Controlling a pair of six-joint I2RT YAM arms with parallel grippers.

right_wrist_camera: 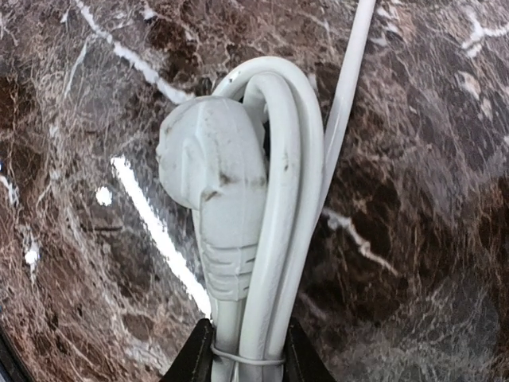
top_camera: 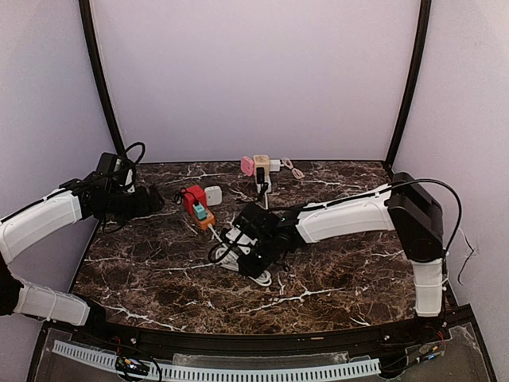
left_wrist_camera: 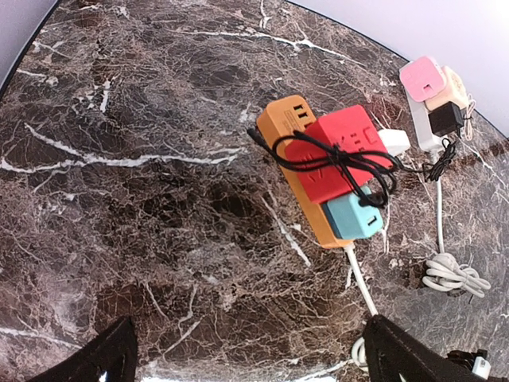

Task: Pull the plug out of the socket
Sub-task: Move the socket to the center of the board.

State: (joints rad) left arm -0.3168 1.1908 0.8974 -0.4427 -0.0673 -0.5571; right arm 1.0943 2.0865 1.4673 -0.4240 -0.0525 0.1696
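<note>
I am two white-and-black arms over a dark brown marble table (top_camera: 358,270) veined with white.

My left jaws stand wide open near the table's far left corner, with nothing between them. Only their two dark tips show, cut off at the bottom corners of the left wrist view.

Ahead of them, left of centre and nearer the far edge, lies an orange power strip (left_wrist_camera: 290,119). A red block-shaped plug adaptor (left_wrist_camera: 322,135) and a smaller teal plug adaptor (left_wrist_camera: 354,216) sit plugged into its top face. A thin black cord (left_wrist_camera: 343,159) lies bundled over the red one. A white cable (left_wrist_camera: 362,278) leaves the strip's near end, and I cannot tell where it ends.

My right jaws are low at the table's centre, closed on a looped white cord (right_wrist_camera: 286,199) just below its white moulded plug (right_wrist_camera: 211,171). The plug lies flat on the marble with its prongs hidden. From above, my own wrist covers that grip.

At the far edge, a pink cube (top_camera: 247,165), a beige cube (top_camera: 262,162) and a black charger (left_wrist_camera: 445,118) cluster together, too small to read.
</note>
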